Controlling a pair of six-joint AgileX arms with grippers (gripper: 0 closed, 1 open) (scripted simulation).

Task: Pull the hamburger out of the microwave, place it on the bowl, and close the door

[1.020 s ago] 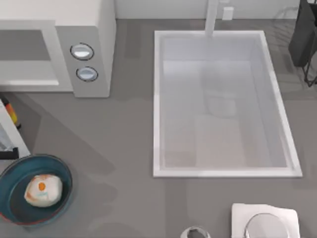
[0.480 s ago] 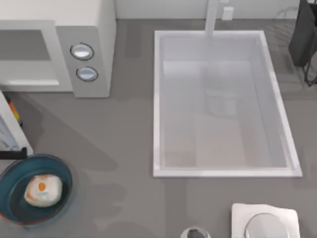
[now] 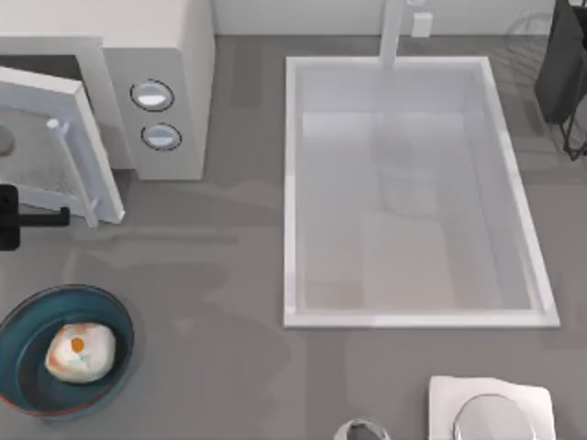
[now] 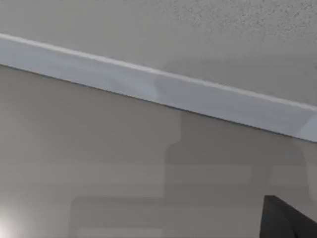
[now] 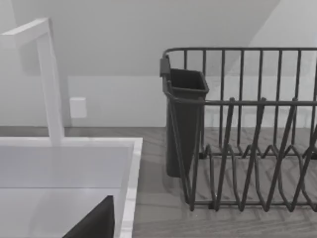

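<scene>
top view: door [image 3: 55,156] of the microwave [image 3: 160,64] has swung a good way back toward the opening in the last half second; a second ago just its edge showed at the far left, wide open. it now stands partly closed, its speckled grey window facing up and its pale bar handle [image 3: 69,170] across it. left gripper [image 3: 27,218], a black shape at the left edge, sits just beside the door's outer edge, seemingly pushing it; i cannot tell how its jaws stand. hamburger [image 3: 81,352], a small cream lump with orange patches, already rests inside the bowl [image 3: 23,321], a shallow dark teal dish with a thin red rim, near the lower left corner. so closing the door looks like the one step left. two round silver knobs [image 3: 156,115] mark the boxy white microwave front. a wide white sink [image 3: 293,183] fills the middle.

left wrist view: flat speckled grey panel with a smooth pale strip crossing it, probably the door close up.

right wrist view: right arm is parked near a black wire dish rack [image 5: 247,148] and a white tap [image 5: 49,74]; its jaws cannot be judged.
</scene>
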